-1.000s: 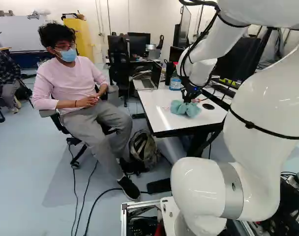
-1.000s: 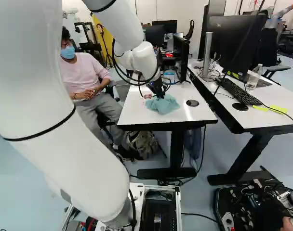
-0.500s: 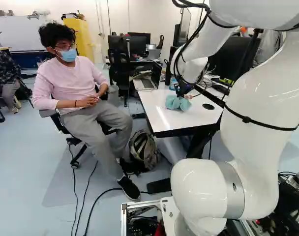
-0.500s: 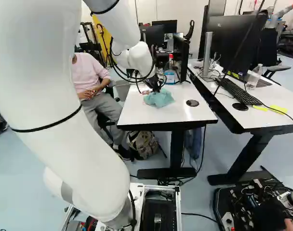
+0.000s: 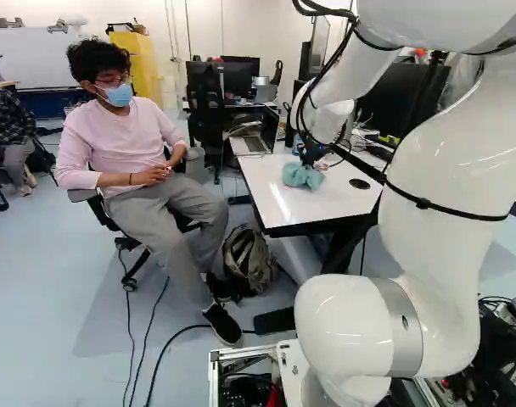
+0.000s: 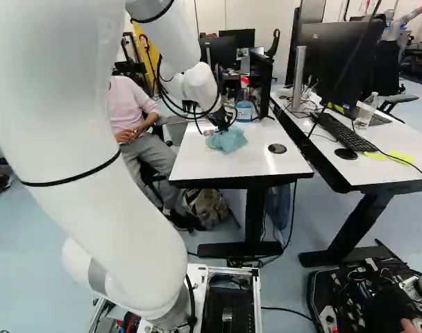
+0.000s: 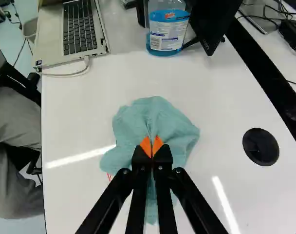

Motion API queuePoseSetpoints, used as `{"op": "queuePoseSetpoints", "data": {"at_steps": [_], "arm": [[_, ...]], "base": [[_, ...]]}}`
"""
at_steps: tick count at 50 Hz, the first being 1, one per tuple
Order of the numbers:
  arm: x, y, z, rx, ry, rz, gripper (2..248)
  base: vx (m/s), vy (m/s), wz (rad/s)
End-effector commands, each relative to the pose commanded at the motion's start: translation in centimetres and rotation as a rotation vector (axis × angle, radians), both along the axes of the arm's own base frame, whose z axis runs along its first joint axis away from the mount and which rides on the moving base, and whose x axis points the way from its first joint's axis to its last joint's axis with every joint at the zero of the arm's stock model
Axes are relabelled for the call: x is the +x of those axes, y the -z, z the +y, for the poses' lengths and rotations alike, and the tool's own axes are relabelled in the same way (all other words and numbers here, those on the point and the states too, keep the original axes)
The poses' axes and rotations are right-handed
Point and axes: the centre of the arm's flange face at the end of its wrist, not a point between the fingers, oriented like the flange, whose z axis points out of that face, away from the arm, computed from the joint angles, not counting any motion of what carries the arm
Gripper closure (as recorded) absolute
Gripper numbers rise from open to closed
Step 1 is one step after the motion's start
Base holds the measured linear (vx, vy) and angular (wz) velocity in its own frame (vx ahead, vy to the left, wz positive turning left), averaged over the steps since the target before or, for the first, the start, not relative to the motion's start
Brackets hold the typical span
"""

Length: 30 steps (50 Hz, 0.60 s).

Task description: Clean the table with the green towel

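Marks in red [image 7: 109, 177] on the smooth white table [image 7: 70, 195] lie at eight o'clock from the black two-fingered gripper [image 7: 152, 146], twelve being straight ahead, just beside the rumpled green cloth towel [image 7: 162, 117]. The fingers, nearly together, pinch the towel's bunched middle; its folds spread around them on the table. Wiping those marks likely calls for sweeping toward eight.
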Motion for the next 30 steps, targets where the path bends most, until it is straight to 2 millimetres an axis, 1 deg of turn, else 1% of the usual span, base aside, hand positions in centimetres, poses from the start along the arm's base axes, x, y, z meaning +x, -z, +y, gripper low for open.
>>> {"op": "queuePoseSetpoints", "data": {"at_steps": [30], "arm": [[1.4, 3.5, 0.1, 0.007, -0.007, 0.033, 226]], "base": [[0.0, 0.0, 0.0]]}}
